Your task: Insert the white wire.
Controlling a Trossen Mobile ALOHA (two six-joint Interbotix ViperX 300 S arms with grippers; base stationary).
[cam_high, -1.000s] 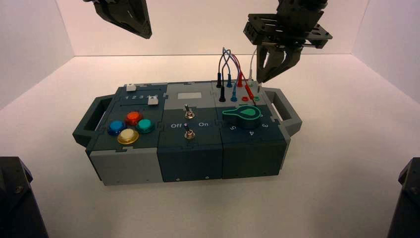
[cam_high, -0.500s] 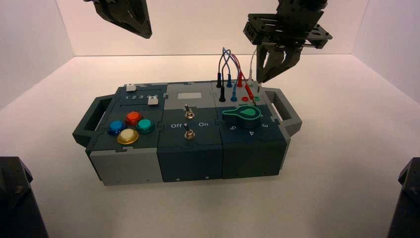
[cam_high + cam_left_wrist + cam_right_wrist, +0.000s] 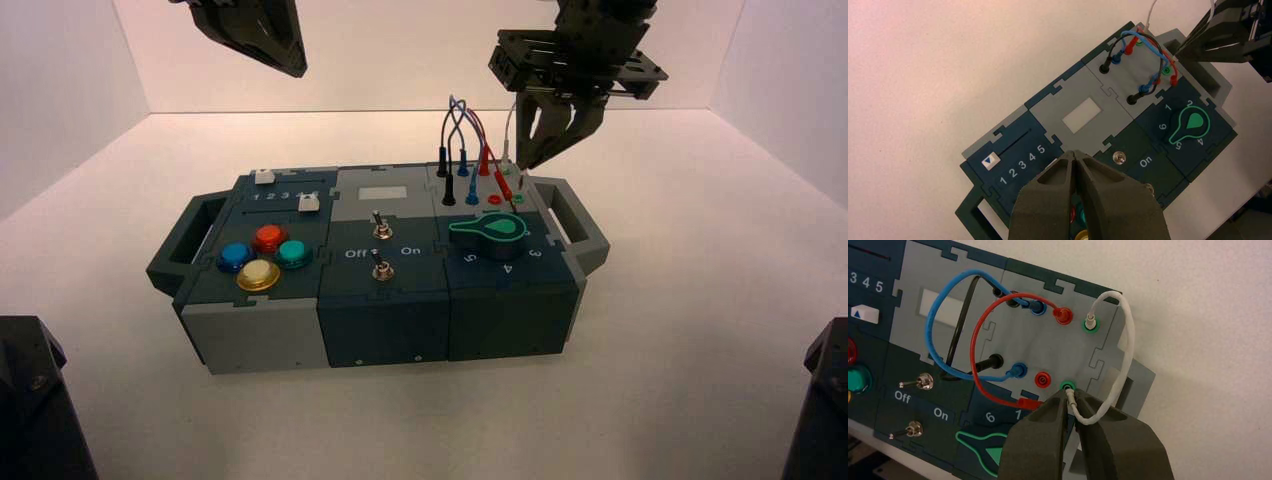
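Note:
The white wire (image 3: pixel 1128 342) arches from its far plug, seated in the far green socket (image 3: pixel 1090 325), round to its free plug. My right gripper (image 3: pixel 1071 395) is shut on that free plug and holds its tip right at the near green socket (image 3: pixel 1067 386); I cannot tell whether the pin is inside. In the high view the right gripper (image 3: pixel 525 160) hangs over the wire panel at the box's back right, with the white wire (image 3: pixel 512 120) beside it. My left gripper (image 3: pixel 1074 154) is shut and empty, parked high at the back left (image 3: pixel 285 60).
A red wire's loose plug (image 3: pixel 1029 403) lies beside the right gripper's finger, next to an empty red socket (image 3: pixel 1042 379). Blue (image 3: pixel 935 340) and black (image 3: pixel 955 347) wires loop across the panel. The green knob (image 3: pixel 488 230) and two toggle switches (image 3: pixel 380 228) lie nearby.
The right gripper has shifted very slightly to the left over the green sockets, still holding the white plug. The left arm has not moved.

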